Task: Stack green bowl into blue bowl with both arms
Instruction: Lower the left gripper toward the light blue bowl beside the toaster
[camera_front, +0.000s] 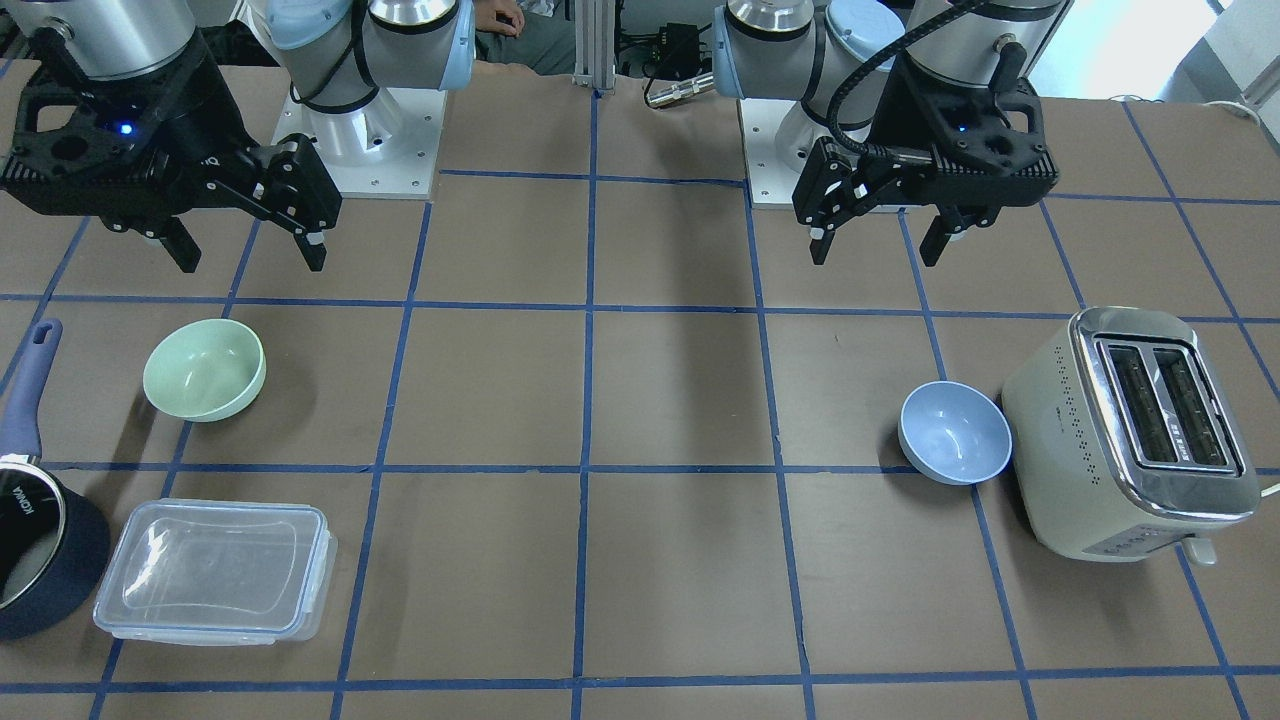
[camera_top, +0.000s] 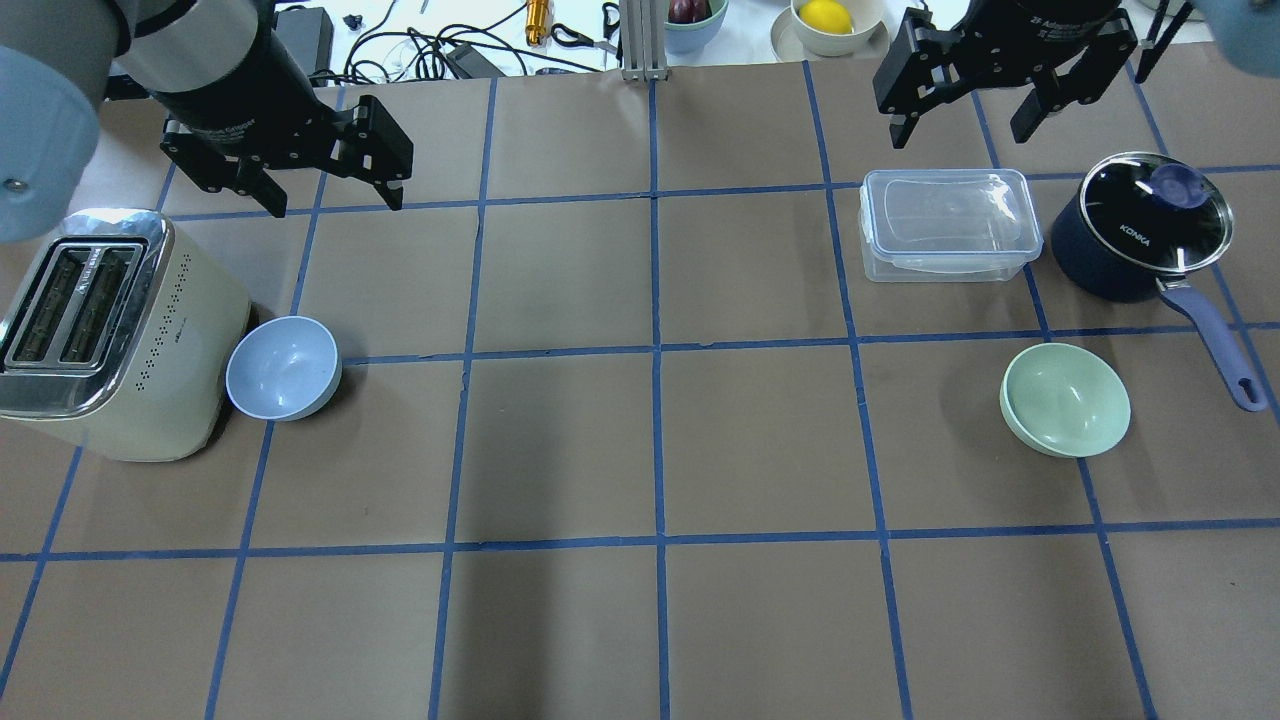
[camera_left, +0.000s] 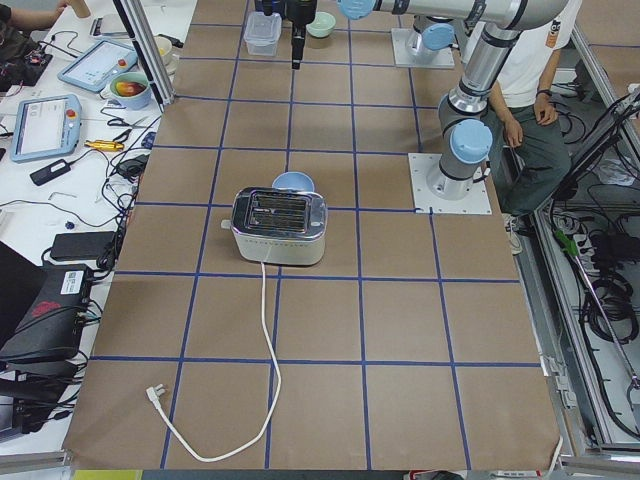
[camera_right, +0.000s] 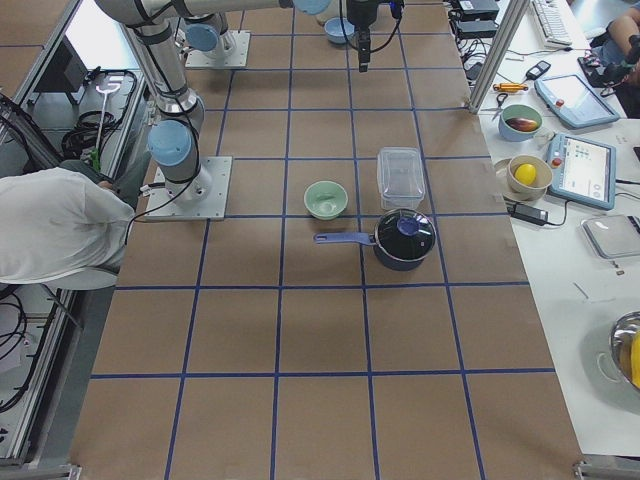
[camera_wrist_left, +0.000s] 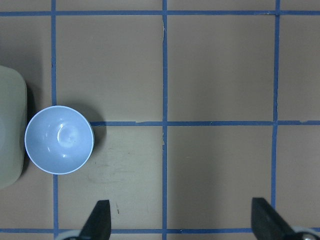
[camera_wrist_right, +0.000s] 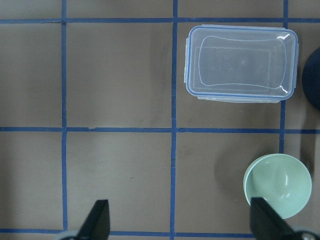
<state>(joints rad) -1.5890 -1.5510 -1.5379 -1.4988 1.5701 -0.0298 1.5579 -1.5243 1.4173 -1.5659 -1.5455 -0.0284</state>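
In the front-facing view the green bowl (camera_front: 205, 369) sits upright on the table (camera_front: 680, 400) at the robot's right. A dark saucepan (camera_front: 40, 550), cut off by the frame edge, and a lidded clear container (camera_front: 215, 570) lie near it. The right gripper (camera_front: 250, 255) hangs over the table behind the bowl, its fingers apart and empty. The blue bowl (camera_front: 955, 432) stands far across the table just beside a cream toaster (camera_front: 1130, 435); whether they touch I cannot tell. The left gripper (camera_front: 875, 245) hovers behind it, fingers likewise spread on nothing. From overhead the bowls are well apart with bare table between them. The toaster crowds the blue bowl's outer side, and the saucepan's handle reaches past the green bowl without touching it. Both arms are cropped at the top edge. In the left side view the toaster hides most of the blue bowl, leaving only its rim showing, and a white cord (camera_left: 265, 340) trails from the toaster toward the near table end. The green bowl is tiny and partly behind the far arm. In the right side view the green bowl sits beside the saucepan handle, while the blue bowl is small and almost wholly in view at the top. The left wrist view has the blue bowl ahead and left of the wide-set fingers, with the toaster's corner clipped by the frame. The right wrist view shows the green bowl low right, one finger overlapping its rim, the container beyond it and a sliver of saucepan at the edge.
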